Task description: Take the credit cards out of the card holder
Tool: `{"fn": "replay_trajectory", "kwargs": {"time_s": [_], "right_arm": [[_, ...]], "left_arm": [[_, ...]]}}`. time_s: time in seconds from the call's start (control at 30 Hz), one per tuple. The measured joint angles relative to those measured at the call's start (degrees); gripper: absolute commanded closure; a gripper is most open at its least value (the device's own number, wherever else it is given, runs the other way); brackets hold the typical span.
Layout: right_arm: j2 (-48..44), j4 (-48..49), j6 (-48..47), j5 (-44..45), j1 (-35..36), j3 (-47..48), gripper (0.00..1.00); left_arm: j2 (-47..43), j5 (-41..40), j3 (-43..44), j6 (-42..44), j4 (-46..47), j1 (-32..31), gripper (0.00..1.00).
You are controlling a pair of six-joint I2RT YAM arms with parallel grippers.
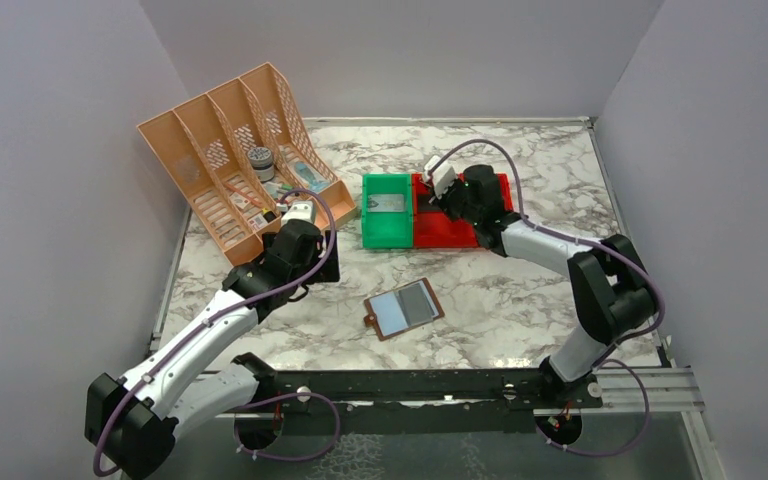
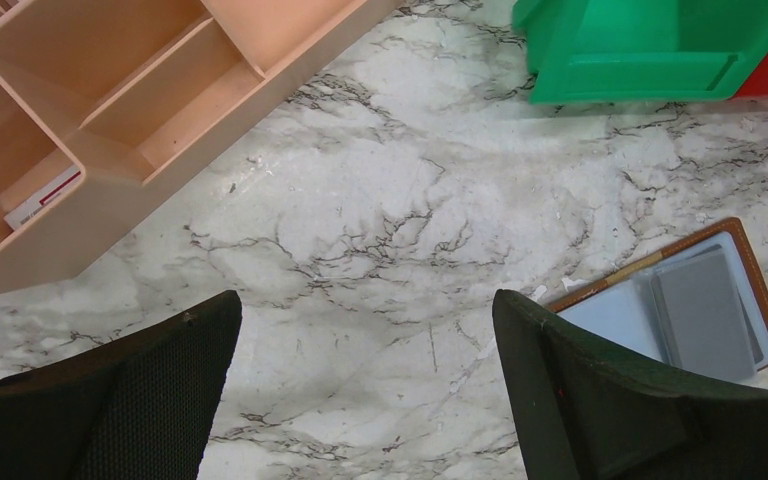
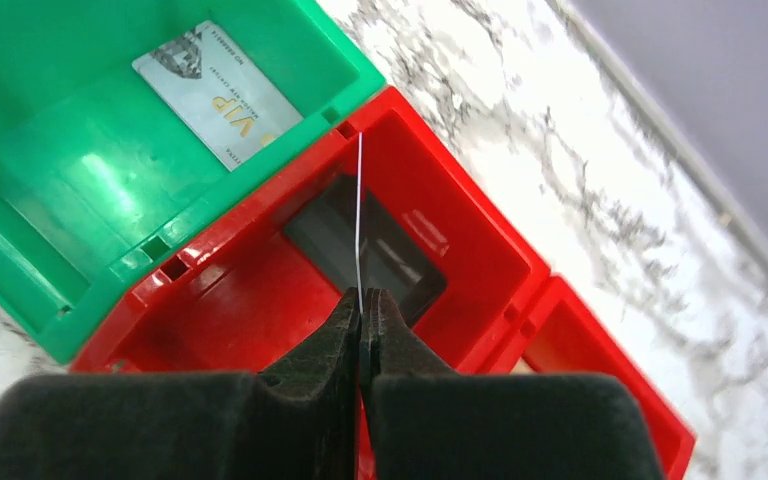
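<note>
The brown card holder (image 1: 404, 309) lies open on the marble, with a grey credit card (image 1: 418, 303) on its pale lining. In the left wrist view the holder (image 2: 752, 262) and that card (image 2: 705, 315) sit to the right of my left gripper (image 2: 365, 305), which hangs open over bare table. My right gripper (image 3: 362, 295) is shut on a thin credit card (image 3: 359, 210), seen edge-on above the red bin (image 3: 260, 300). A dark card (image 3: 405, 265) lies flat in that bin. A pale card (image 3: 218, 95) lies in the green bin (image 3: 50, 290).
The green bin (image 1: 388, 235) and red bin (image 1: 445, 232) stand side by side at the back centre. An orange slotted organizer (image 1: 230, 170) with small items fills the back left. Walls close in the table on three sides.
</note>
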Motion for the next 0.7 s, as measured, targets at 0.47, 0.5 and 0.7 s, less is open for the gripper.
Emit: {"fn": "replay_trajectory", "kwargs": {"time_s": [0.47,0.5,0.7], "right_arm": [[8.66,1.53,-22.03,2.19,1.14,2.67,0.99],[9.25,1.51,-22.67,2.4,1.14,3.65,0.99],[12.39,1.38,-24.7,3.61,1.14,7.1,0.97]], "left_arm": [[-2.32,-1.38,0.0,0.13,-0.07,0.0,0.01],[-2.25,-1.4,0.0,0.2,-0.07,0.0,0.01],[-2.01,-1.38,0.0,0.44,-0.07,0.0,0.01]]}}
